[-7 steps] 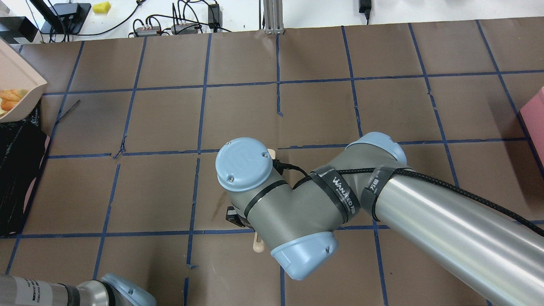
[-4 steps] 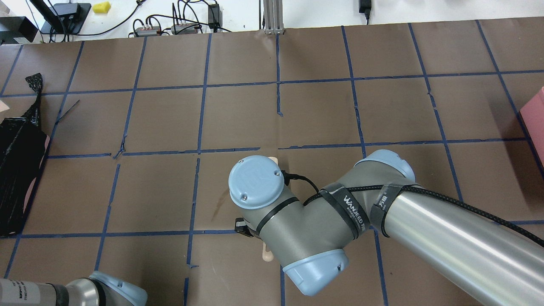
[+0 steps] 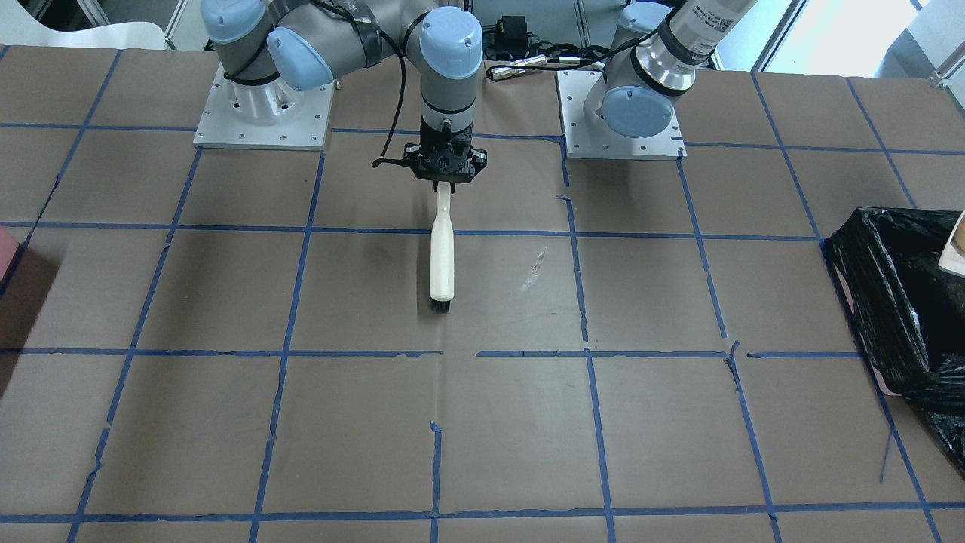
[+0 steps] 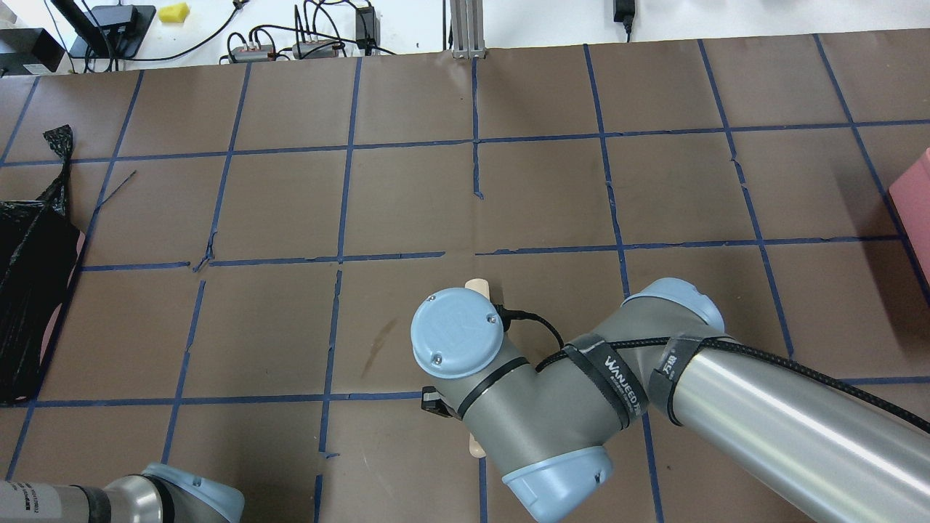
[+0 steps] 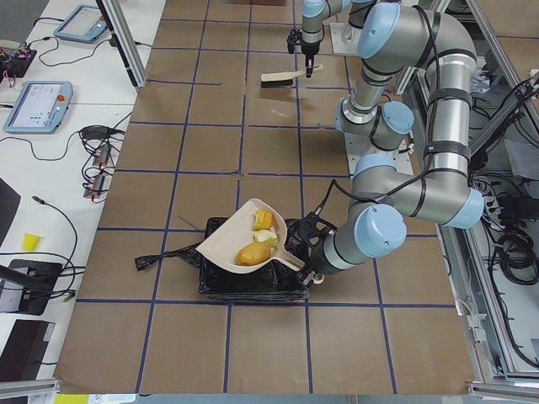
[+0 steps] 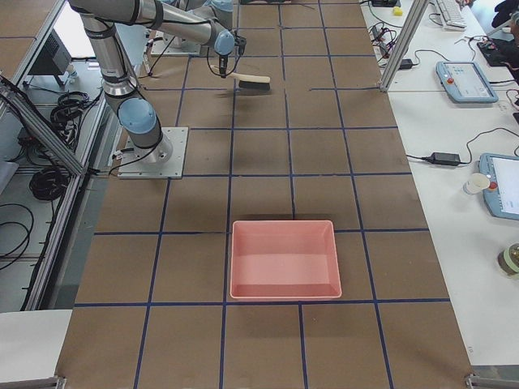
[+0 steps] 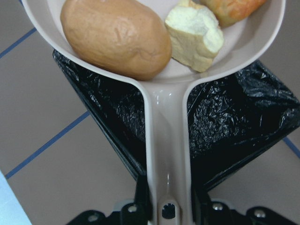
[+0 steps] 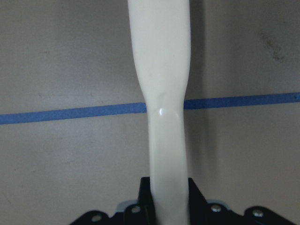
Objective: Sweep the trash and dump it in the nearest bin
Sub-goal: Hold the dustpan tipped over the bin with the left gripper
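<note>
Dumping is judged the step in hand: above the bin (image 5: 253, 286), a box lined with crinkled glossy black bag at lower centre of the left-side view, the loaded dustpan (image 5: 221, 244) is clamped by the left gripper (image 7: 168, 201). Tipping is called for next. The brush (image 3: 441, 256) is pinched by the right gripper (image 3: 443, 182).

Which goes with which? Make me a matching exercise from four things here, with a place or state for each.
1 dustpan
2 brush
3 bin
4 pink tray

A in the right gripper
B at the end of the table on the robot's right
C black-lined, below the dustpan
D in the left gripper, carrying a potato

Pairs: 1-D, 2-A, 3-C, 4-B
</note>
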